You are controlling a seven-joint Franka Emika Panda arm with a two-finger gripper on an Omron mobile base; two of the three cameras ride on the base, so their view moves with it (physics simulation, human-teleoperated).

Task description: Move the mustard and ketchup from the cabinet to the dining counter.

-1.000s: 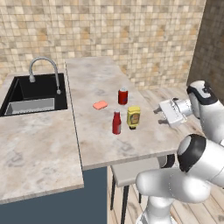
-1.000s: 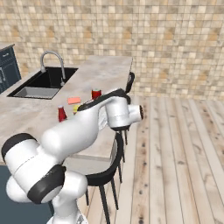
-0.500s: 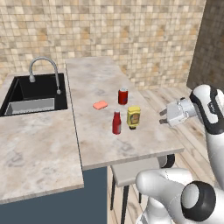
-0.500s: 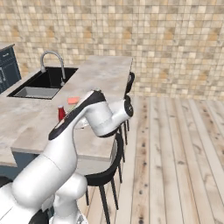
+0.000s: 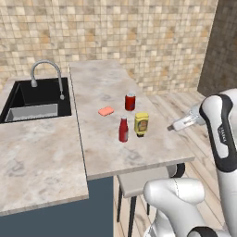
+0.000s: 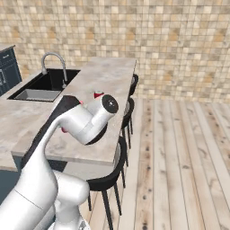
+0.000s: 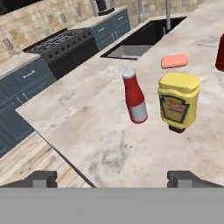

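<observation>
the bench (image 5: 139,152) looks like polished beige marble, faintly veined. the mustard (image 5: 141,123) and the ketchup (image 5: 123,129) look like smooth, slightly glossy plastic. the can (image 5: 130,102) has a shiny metal top. the faucet (image 5: 47,74) is bright chrome, the sink (image 5: 32,99) matt black, the floor (image 6: 179,152) planked wood, the wall (image 5: 139,37) rough stone tile.

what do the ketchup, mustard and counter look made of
Ketchup: likely plastic, smooth red with a pale cap and soft sheen. Mustard: likely squeeze plastic, matte yellow with a printed label. Counter: looks like polished marble or stone, beige with grey veining; in a render, it could equally be laminate.
</observation>
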